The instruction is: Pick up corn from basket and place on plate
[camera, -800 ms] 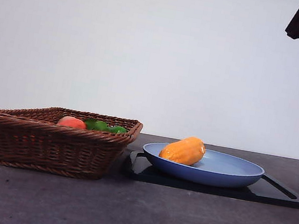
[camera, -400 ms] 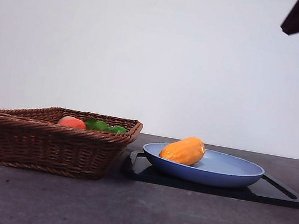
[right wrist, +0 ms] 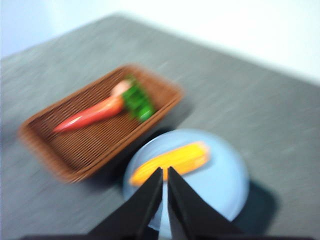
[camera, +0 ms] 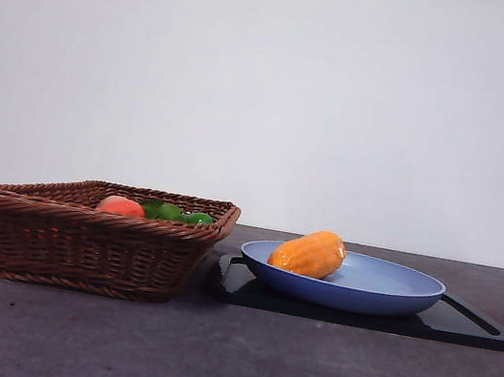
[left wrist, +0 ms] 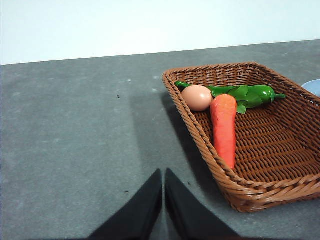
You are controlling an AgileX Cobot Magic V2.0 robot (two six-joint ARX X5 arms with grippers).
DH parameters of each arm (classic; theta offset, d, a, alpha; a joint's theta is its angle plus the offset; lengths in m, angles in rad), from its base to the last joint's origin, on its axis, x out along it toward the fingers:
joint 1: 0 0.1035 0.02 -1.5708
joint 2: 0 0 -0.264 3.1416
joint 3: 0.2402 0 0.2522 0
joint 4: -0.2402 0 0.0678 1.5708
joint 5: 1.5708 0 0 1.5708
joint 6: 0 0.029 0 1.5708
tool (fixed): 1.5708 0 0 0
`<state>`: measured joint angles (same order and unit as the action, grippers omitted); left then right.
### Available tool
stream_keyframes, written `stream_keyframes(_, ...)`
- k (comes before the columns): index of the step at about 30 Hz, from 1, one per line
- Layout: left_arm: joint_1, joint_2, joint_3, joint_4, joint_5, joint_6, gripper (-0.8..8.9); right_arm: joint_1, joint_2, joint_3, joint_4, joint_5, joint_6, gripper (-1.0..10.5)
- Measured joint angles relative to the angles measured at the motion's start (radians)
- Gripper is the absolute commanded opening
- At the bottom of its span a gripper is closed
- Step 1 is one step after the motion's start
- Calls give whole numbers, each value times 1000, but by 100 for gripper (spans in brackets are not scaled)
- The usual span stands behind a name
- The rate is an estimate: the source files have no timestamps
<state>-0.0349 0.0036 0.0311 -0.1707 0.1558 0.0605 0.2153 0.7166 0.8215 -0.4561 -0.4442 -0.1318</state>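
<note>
Black arm tip now gone; corn (camera: 311, 254) unmoved on plate (camera: 389, 294).

Front: your light is bright, even, sharp.
Right wrist: you see heavy motion blur; black tray at the plate's 4 o'clock.

**Colours on the dark grey table**

Orange-yellow ridged corn (camera: 310, 253) on a matte blue plate (camera: 390, 287); black tray (camera: 475, 328) beneath. Brown woven basket (camera: 88, 243) holds a pink-orange egg (left wrist: 197, 97), an orange-red carrot (left wrist: 224, 127) and green leafy pieces (left wrist: 247, 94). White wall.
</note>
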Motion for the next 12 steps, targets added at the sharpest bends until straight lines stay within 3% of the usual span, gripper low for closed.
stream_keyframes(4, 0, 0, 0, 0, 0, 0, 8, -96, -138, -154, 165, 7, 17, 1)
stream_keyframes(12, 0, 0, 0, 1, 0, 0, 8, -193, -371, -456, 323, 182, 44, 1)
